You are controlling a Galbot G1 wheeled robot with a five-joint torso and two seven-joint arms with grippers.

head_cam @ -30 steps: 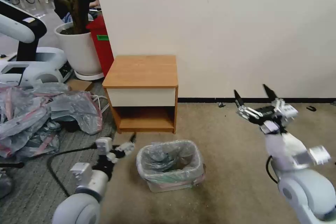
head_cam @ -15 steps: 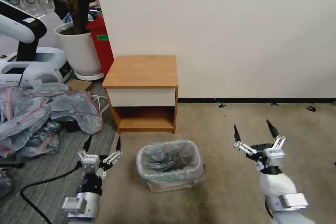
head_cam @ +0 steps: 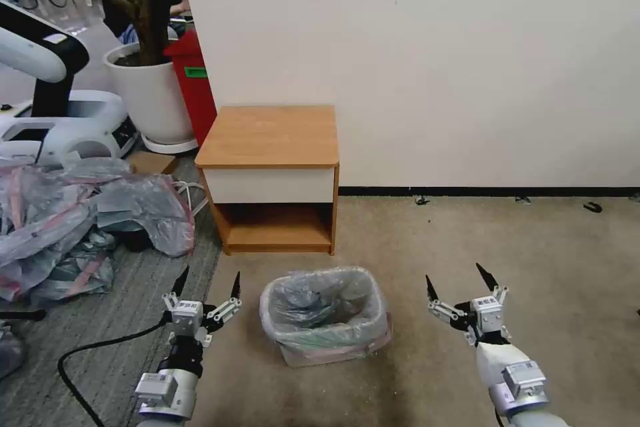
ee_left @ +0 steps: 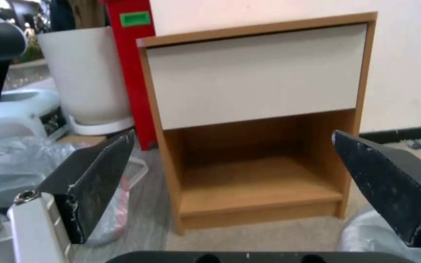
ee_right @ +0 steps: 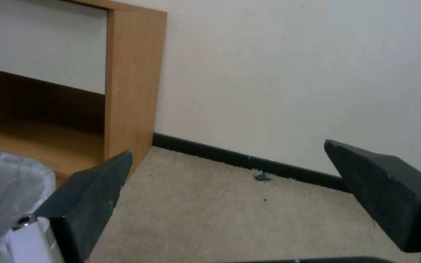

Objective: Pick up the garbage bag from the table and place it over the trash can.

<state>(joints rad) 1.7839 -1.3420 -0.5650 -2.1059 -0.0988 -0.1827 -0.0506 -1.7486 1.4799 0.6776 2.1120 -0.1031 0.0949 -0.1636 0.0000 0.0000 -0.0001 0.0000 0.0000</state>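
The garbage bag (head_cam: 325, 303), crinkled grey with a pink band, lines the trash can (head_cam: 303, 355) on the carpet, its rim folded over the can's edge. The wooden table (head_cam: 270, 137) stands behind it with a bare top. My left gripper (head_cam: 209, 278) hovers open to the left of the can, holding nothing. To the can's right my right gripper (head_cam: 455, 277) is open and also holds nothing. The left wrist view has the left gripper (ee_left: 232, 136) facing the table (ee_left: 257, 73). The right wrist view has the right gripper (ee_right: 227, 149) beside the bag (ee_right: 6, 190).
A heap of grey-pink bags (head_cam: 80, 213) lies on the floor at the left. Behind it stand a white plant pot (head_cam: 150, 93), a tall red bin (head_cam: 197, 87) and another robot (head_cam: 47, 113). A black cable (head_cam: 100, 347) trails by my left arm. Open carpet lies to the right.
Both arms have moved. The right gripper dropped from beside the table's height to near the can; the left turned to point forward. Bag and can stayed put.
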